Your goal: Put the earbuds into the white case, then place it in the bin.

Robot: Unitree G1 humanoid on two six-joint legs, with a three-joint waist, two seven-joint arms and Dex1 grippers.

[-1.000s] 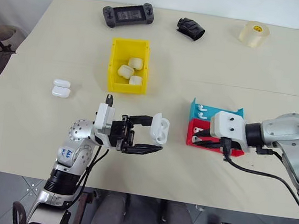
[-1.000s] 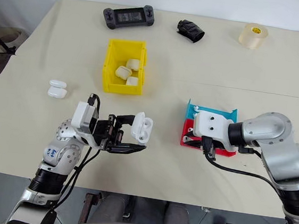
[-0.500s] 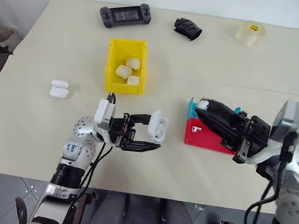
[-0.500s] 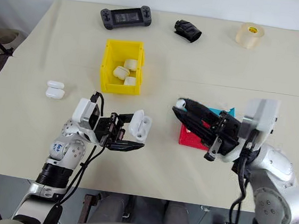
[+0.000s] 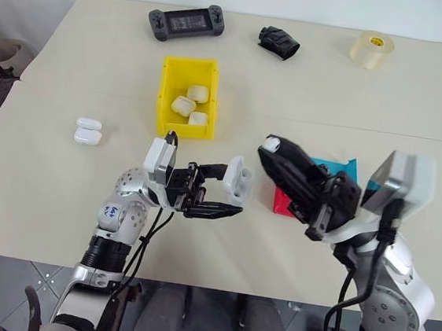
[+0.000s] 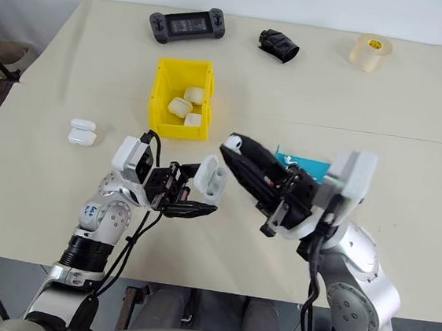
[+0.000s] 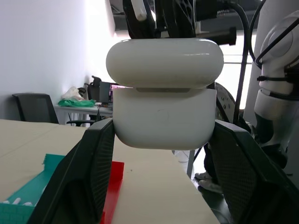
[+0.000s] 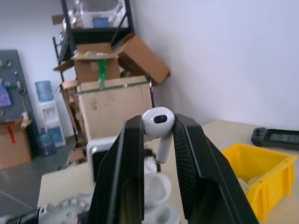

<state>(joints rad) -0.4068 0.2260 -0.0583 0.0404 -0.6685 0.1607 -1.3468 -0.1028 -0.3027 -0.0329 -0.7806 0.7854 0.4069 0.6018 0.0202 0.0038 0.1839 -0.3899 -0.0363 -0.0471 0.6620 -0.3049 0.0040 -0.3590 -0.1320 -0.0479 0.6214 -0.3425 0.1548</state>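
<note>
With its two black fingers pinched on a tiny glossy white earbud (image 8: pixel 158 122), the right gripper (image 5: pixel 274 149) hangs above the middle of the table, stem of the bud pointing down between the pads. Just to its left the left gripper (image 5: pixel 229 196) is clamped on the small glossy white pebble-shaped case (image 5: pixel 237 180), lid flipped open and the hollows turned toward the bud; the two are close but not touching. So the step in hand looks like loading an earbud into the case, and the next move calls for lining the stem up with one socket and easing it in without knocking the case loose. Behind the right arm, on its right, sit a red plastic tray (image 5: pixel 283 201) and a teal-blue tray (image 5: pixel 340 163); whether another bud waits there I cannot tell. Farther off and to the left stands the yellow plastic rectangular bin (image 5: pixel 166 104), already holding three cream-tinted rounded cases (image 5: pixel 184 105), where the closed case should end up.
</note>
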